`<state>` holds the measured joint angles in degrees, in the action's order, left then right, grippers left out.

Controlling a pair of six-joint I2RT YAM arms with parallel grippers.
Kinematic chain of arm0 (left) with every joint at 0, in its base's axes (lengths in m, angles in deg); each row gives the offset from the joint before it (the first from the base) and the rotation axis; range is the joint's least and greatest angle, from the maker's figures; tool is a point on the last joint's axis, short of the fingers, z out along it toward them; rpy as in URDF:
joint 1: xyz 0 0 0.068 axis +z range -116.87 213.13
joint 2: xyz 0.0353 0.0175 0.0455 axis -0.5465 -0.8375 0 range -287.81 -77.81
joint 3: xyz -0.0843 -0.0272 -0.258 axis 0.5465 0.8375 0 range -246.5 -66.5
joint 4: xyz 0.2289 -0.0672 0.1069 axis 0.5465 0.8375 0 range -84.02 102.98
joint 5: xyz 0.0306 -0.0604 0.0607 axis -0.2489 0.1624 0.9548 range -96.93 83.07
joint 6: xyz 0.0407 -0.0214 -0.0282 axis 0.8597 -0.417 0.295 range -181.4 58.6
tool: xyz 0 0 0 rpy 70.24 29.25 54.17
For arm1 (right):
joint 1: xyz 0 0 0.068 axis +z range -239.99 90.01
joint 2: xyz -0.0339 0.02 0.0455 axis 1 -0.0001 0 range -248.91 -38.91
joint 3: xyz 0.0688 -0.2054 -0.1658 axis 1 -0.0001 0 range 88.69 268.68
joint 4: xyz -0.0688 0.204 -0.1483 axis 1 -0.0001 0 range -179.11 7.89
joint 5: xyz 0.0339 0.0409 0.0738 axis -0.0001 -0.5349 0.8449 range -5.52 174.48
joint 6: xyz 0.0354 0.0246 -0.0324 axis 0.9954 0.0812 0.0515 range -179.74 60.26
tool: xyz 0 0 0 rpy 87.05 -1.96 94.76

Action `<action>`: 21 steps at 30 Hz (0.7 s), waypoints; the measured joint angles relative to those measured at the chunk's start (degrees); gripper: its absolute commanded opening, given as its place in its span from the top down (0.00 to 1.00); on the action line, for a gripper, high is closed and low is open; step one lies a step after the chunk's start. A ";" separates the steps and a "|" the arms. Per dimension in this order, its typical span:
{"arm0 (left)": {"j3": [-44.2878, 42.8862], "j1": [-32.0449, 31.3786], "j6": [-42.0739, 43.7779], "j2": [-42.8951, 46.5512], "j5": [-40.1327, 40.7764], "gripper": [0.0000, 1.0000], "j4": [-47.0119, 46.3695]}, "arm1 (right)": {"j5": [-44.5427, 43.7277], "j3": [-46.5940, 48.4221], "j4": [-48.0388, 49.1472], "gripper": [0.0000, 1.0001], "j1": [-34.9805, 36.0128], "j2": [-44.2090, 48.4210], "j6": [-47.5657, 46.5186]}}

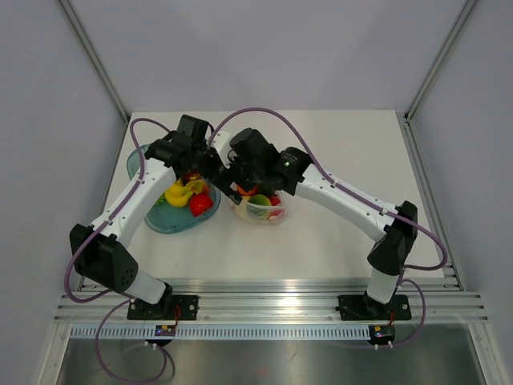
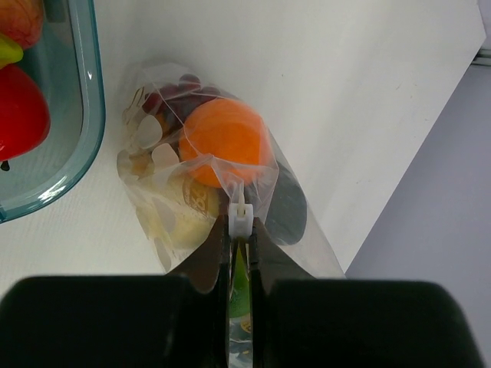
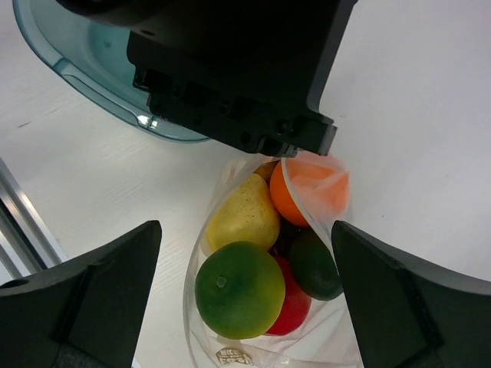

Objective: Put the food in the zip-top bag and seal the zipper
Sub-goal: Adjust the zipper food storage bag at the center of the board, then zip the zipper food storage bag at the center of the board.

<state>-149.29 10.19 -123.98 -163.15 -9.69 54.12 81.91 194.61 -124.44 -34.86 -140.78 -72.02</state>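
Observation:
The clear zip-top bag (image 1: 263,210) stands on the table's middle, mouth open. Inside it are a green fruit (image 3: 239,287), a yellow one (image 3: 242,215), an orange (image 3: 295,195), a red piece (image 3: 298,310) and a dark green piece (image 3: 314,264). My left gripper (image 2: 240,230) is shut on the bag's mouth edge, with the zipper's white slider (image 2: 239,215) at its fingertips. The orange (image 2: 226,142) and purple grapes (image 2: 180,90) show through the plastic. My right gripper (image 3: 245,230) hangs open just above the bag mouth, holding nothing. More food (image 1: 191,196) lies in the bowl.
The translucent blue-green bowl (image 1: 154,221) sits left of the bag, close to it, with yellow and red pieces inside. Its rim (image 2: 90,115) is near the bag. Both arms cross over the bag. The table's right edge (image 2: 399,192) is far.

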 measured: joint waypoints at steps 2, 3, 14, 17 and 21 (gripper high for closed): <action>-0.02 0.00 -0.22 -0.02 0.00 1.00 0.04 | -0.11 0.00 -0.24 0.01 0.07 -1.11 -0.42; -0.04 0.00 -0.31 -0.04 0.00 1.00 0.15 | -0.44 -0.02 -0.31 0.01 0.09 -1.55 -0.50; -0.11 0.02 -0.52 -0.35 -0.04 1.00 0.44 | -3.23 -1.88 1.55 0.61 0.15 -2.51 -0.50; -0.13 0.07 -0.57 -0.35 -0.02 1.00 0.46 | -3.80 -2.78 2.01 0.64 0.15 -2.86 -0.20; -0.13 0.07 -0.87 -0.35 -0.04 1.00 0.46 | -4.11 -4.13 2.91 0.81 0.15 -2.95 0.09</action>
<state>-149.42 10.25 -124.86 -163.50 -9.74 54.58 77.80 190.48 -121.53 -34.71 -143.73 -71.93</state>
